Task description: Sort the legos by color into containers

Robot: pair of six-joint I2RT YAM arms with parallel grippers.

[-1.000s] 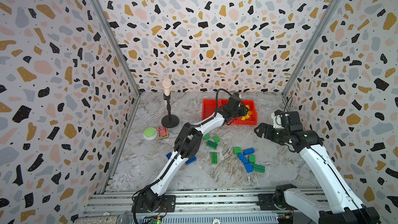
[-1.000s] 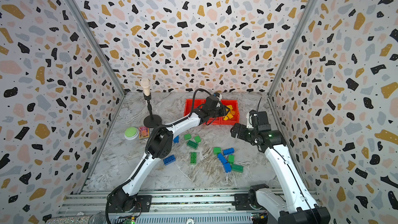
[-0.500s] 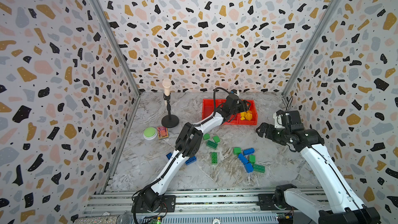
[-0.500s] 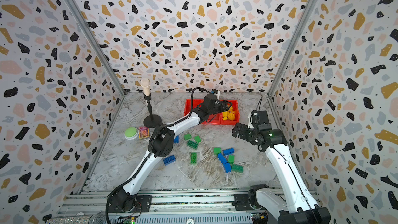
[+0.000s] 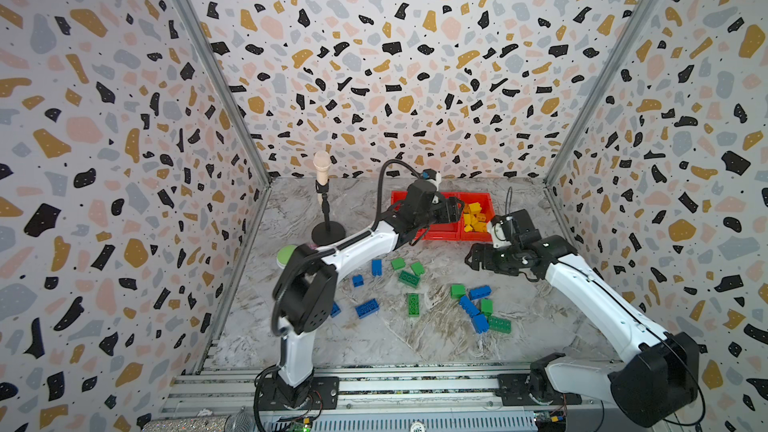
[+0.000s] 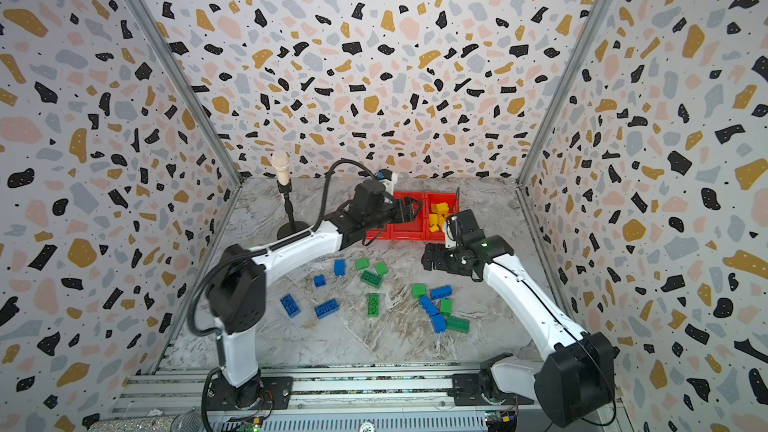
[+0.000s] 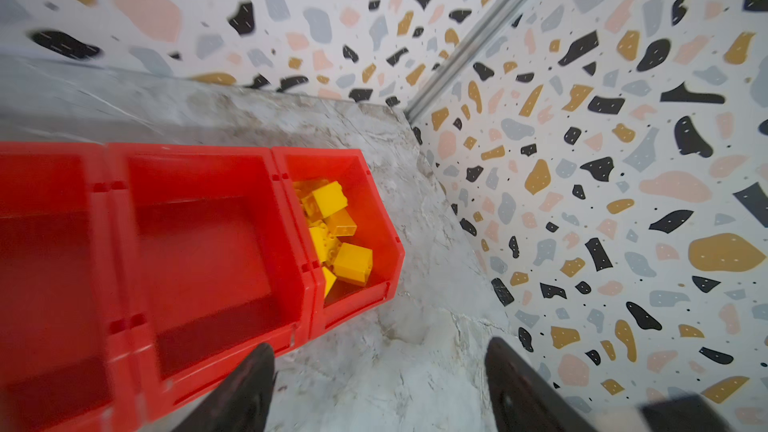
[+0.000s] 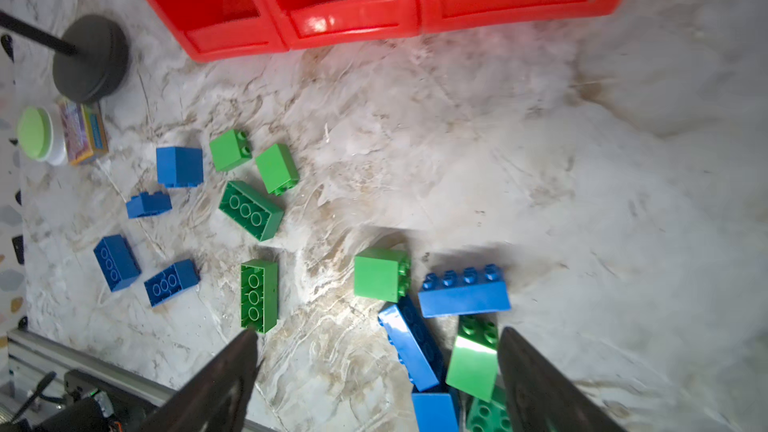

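1. The table [image 5: 374,342] carries everything. The loose bricks lie in the open stretch in front of the containers [image 7: 208,243], I'd guess so either arm can get at them.
2. The containers are three red bins joined in a row. One end bin has all the yellow legos [image 7: 332,226], and the other two look empty. So yellow seems done, and green and blue probably get a bin each.
3. The left tool [image 7: 378,351] hangs over the containers near the yellow end. Its jaws are well apart, with nothing in them and touching nothing.
4. The right tool [image 8: 376,336] hovers in front of the containers' yellow end, spread wide and empty. It looks lined up for a pick.
5. The green legos [image 8: 249,209] and blue legos [image 8: 463,292] are all on the table in front of the containers. They're mixed together and a few are touching.
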